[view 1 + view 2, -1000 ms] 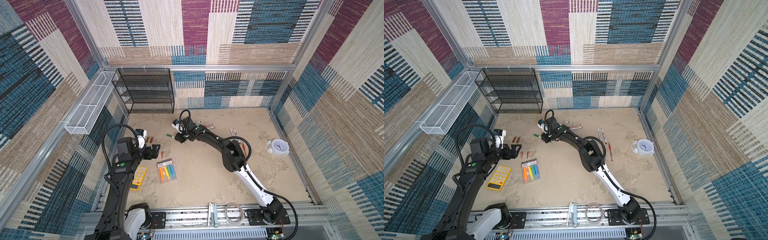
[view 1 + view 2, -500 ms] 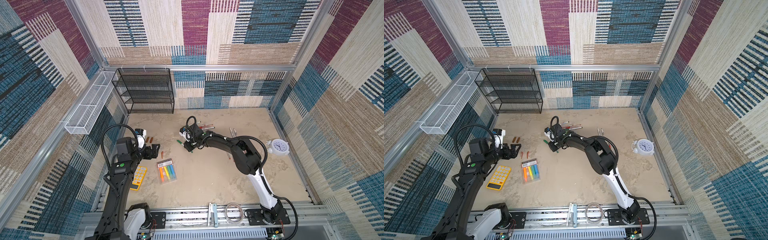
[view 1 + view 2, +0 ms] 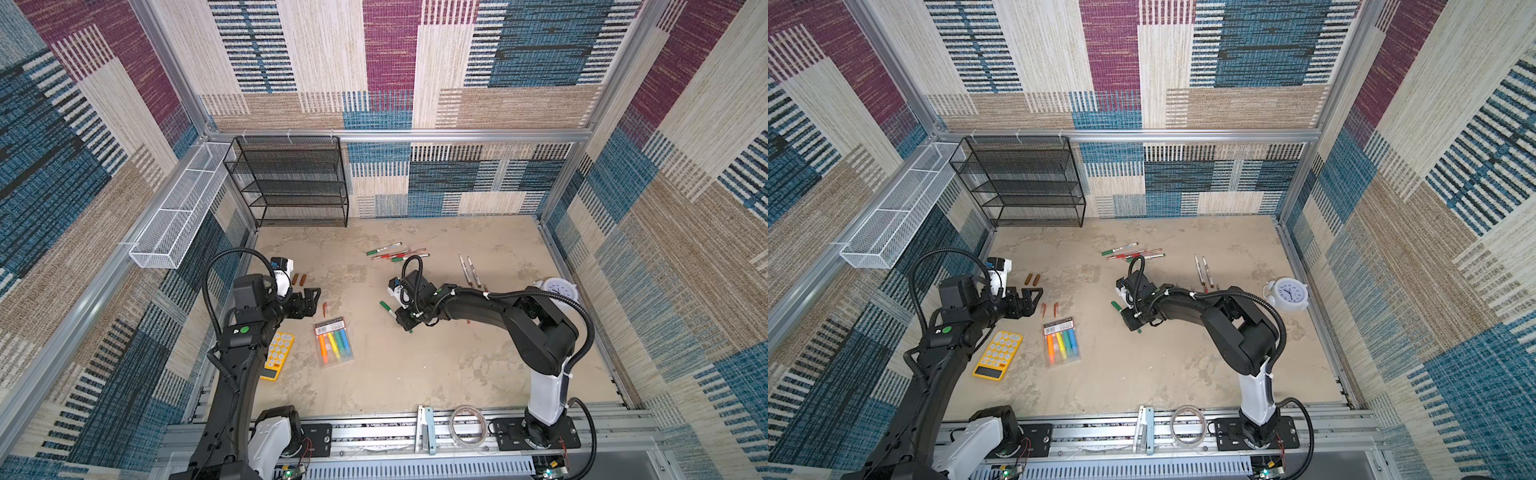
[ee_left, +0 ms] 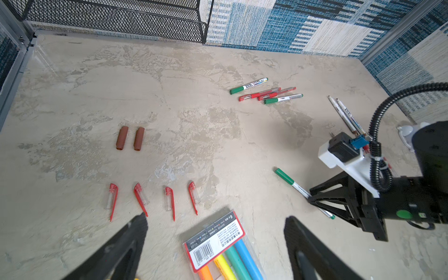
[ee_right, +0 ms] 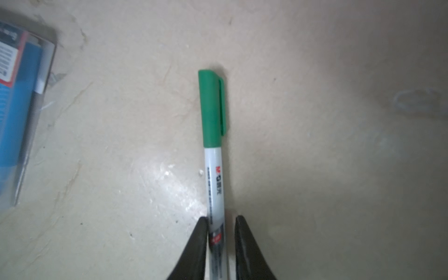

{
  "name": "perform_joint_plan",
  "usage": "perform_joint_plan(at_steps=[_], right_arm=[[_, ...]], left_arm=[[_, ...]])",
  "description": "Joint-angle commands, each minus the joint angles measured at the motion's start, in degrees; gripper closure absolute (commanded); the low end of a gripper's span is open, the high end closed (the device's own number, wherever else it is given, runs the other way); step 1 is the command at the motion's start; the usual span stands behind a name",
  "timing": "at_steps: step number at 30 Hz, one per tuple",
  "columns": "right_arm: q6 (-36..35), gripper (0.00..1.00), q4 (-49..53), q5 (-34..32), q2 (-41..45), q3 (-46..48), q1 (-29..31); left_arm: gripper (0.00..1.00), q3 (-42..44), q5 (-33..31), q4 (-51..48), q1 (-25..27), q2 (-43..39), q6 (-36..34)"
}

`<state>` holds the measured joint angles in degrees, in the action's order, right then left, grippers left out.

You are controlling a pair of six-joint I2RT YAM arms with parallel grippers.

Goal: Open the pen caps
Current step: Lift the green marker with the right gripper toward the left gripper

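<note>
— How did the right gripper (image 5: 221, 217) stand?
— Narrowly parted around the green-capped pen (image 5: 214, 184); one finger touched its barrel, the other showed a slit; the pen lay mid-frame in both top views, green cap (image 5: 211, 109) on.
— The left gripper (image 4: 215, 218)?
— Wide open, empty; left of centre.
</note>
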<state>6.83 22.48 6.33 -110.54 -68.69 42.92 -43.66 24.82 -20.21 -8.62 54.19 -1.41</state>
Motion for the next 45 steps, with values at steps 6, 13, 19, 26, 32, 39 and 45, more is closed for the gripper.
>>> perform_joint_plan(at_steps=[6,13,19,26,32,39,45], right_arm=[[1.7,0.86,15.2,-7.0,-3.0,-3.6,1.4],[2.7,0.91,12.1,-5.7,-0.7,-6.2,1.7],[6.3,0.9,3.4,-1.2,6.5,-5.6,1.9],[10.0,0.9,-10.6,4.4,14.7,0.1,3.3],[12.9,0.91,-21.3,6.6,18.3,3.4,6.2],[14.1,0.92,-25.2,7.2,15.7,1.8,10.4],[14.6,0.92,-25.6,7.5,12.8,-0.4,12.9]], left_arm=[[0.08,-0.1,1.0,0.9,0.2,-0.7,0.2],[0.08,-0.1,1.9,1.0,0.4,-0.7,0.4],[0.09,-1.6,6.7,1.1,0.6,-0.3,3.7],[0.13,-1.2,17.8,3.7,0.8,0.4,9.1],[0.14,2.6,27.1,12.8,1.0,1.6,24.0],[0.2,3.5,27.0,15.0,2.6,3.0,27.3],[0.24,3.7,26.7,15.5,4.1,3.9,27.2]])
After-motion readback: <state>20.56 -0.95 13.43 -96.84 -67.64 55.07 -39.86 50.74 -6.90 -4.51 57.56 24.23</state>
